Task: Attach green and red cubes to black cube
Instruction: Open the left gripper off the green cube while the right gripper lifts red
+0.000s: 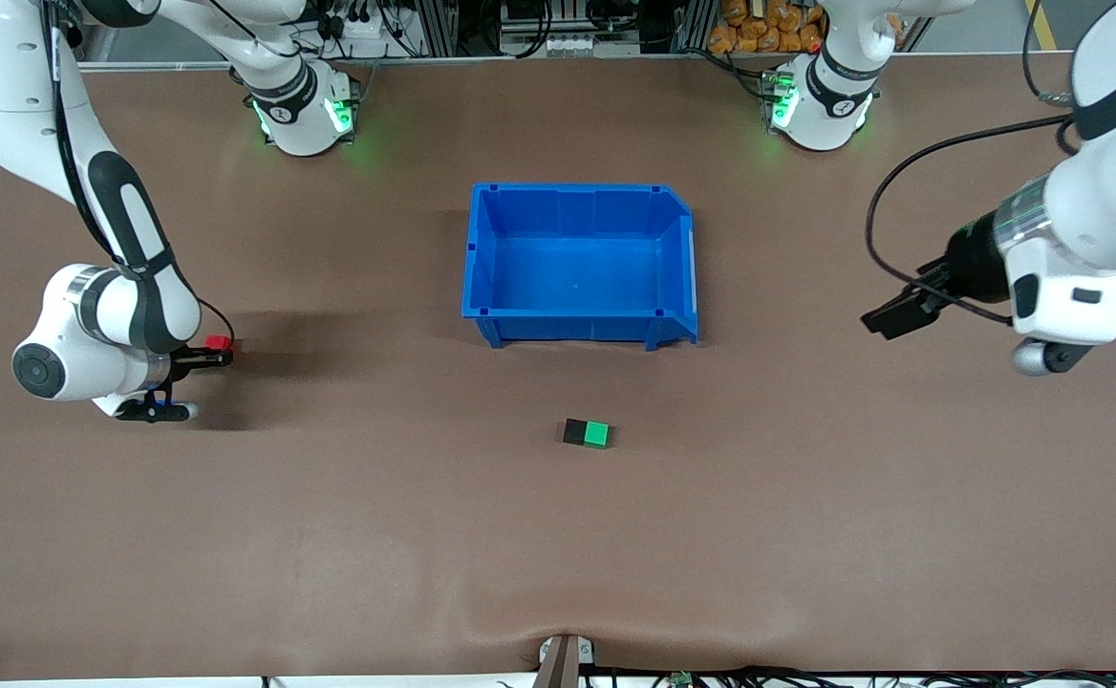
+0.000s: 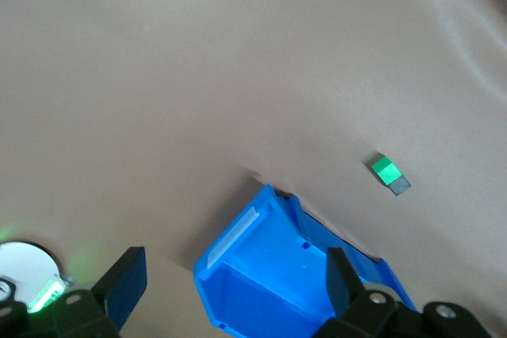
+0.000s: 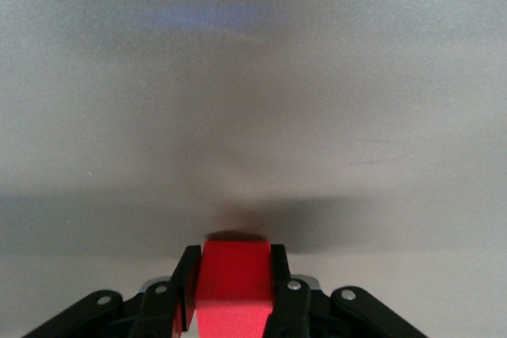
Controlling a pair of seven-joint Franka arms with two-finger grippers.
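The black cube and the green cube sit joined side by side on the table, nearer to the front camera than the blue bin. They also show small in the left wrist view, the green cube on top. My right gripper is shut on the red cube at the right arm's end of the table; the red cube fills the gap between its fingers. My left gripper is open and empty, up in the air at the left arm's end.
An empty blue bin stands in the middle of the table, also seen in the left wrist view. The two arm bases stand along the table's edge farthest from the front camera.
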